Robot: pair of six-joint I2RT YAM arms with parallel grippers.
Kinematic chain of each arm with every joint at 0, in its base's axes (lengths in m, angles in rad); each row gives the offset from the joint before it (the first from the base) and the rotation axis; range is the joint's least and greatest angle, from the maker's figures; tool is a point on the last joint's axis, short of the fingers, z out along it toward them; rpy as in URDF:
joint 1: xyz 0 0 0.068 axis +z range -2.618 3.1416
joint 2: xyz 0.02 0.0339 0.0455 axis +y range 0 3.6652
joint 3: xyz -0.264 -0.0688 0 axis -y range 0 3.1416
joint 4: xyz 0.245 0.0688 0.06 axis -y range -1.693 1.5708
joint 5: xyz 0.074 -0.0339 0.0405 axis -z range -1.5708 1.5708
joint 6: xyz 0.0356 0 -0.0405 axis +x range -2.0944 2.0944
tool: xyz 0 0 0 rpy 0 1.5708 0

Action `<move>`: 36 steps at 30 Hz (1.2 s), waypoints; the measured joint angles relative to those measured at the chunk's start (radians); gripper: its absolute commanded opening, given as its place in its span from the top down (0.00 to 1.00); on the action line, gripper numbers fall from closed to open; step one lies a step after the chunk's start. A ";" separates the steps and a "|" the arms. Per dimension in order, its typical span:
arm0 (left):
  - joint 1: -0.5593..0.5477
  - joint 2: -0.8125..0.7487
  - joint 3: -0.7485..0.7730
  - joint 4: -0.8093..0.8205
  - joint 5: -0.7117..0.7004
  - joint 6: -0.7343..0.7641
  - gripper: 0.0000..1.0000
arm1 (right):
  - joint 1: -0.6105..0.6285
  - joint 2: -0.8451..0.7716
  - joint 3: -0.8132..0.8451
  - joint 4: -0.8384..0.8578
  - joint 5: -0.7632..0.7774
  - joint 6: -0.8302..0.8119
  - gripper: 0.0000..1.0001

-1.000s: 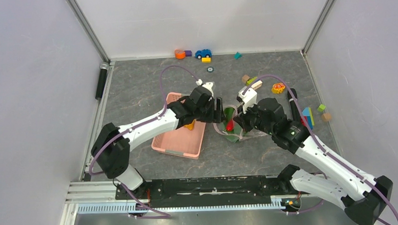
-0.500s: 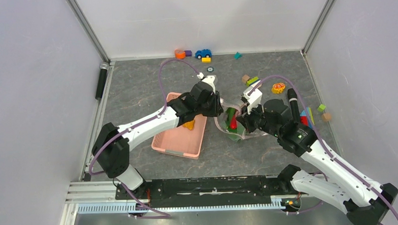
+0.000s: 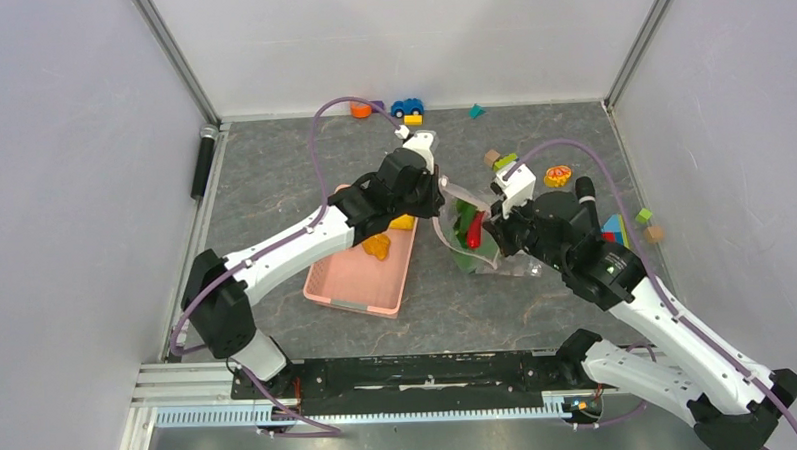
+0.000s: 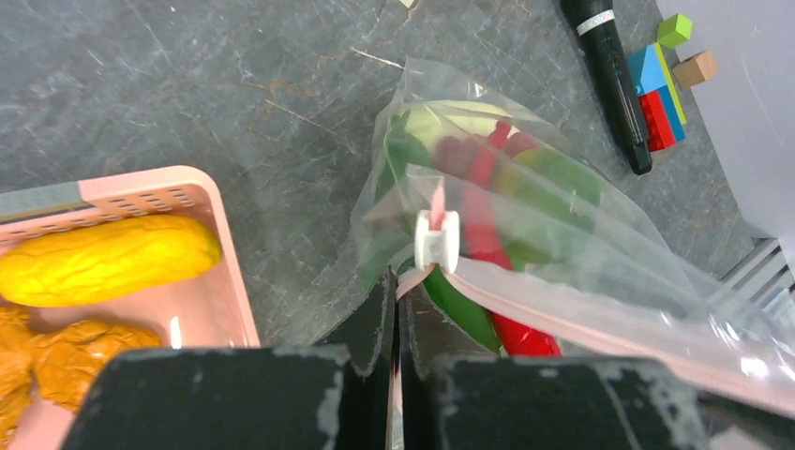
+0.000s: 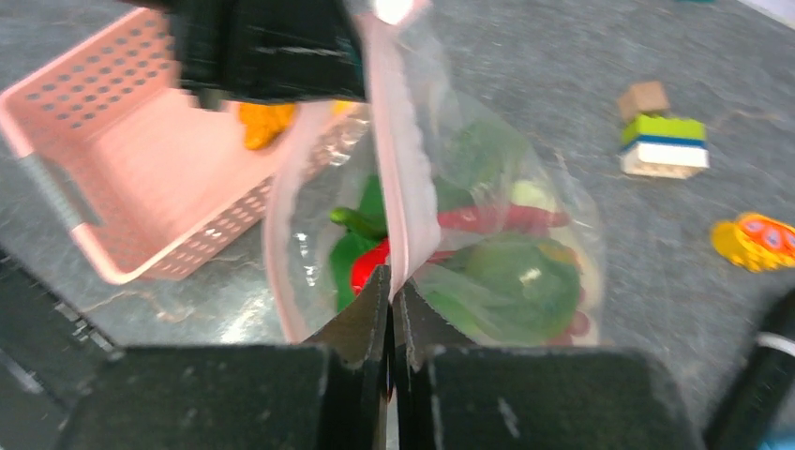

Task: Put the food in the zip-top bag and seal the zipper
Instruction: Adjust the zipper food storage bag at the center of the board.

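Pinching the zipper [image 4: 562,321] just beside its white slider [image 4: 437,241], my left gripper [image 4: 395,314] has its jaws pressed together on the pink strip. My right gripper [image 5: 390,298] is clamped on the same strip. The zip-top bag [image 4: 619,248] holds a red chili [image 4: 483,202] and green pieces [image 4: 562,178]. Beside it, the pink basket [image 4: 232,281] holds a yellow piece [image 4: 103,261] and an orange piece [image 4: 70,352].

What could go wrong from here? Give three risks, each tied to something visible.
The yellow piece sits in the pink basket; sealing now leaves food out.
The red chili lies near the zipper and may jam the slider.
Left gripper and right gripper pinch only that thin strip; it may slip.
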 measured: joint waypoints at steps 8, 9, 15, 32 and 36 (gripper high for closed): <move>-0.002 -0.079 0.022 -0.041 -0.072 0.068 0.98 | 0.002 0.119 0.066 -0.167 0.401 0.053 0.83; -0.002 -0.080 0.035 -0.050 -0.074 0.073 0.98 | 0.002 0.134 0.073 -0.186 0.433 0.058 0.81; -0.009 -0.083 0.080 -0.072 -0.074 0.094 0.98 | 0.006 0.169 0.122 -0.278 0.603 0.108 0.72; -0.018 -0.040 0.176 -0.080 0.033 0.124 0.98 | 0.011 0.031 0.202 -0.303 0.658 0.136 1.00; -0.011 0.006 0.230 -0.080 0.066 0.123 0.98 | 0.008 -0.021 0.202 -0.261 0.600 0.106 1.00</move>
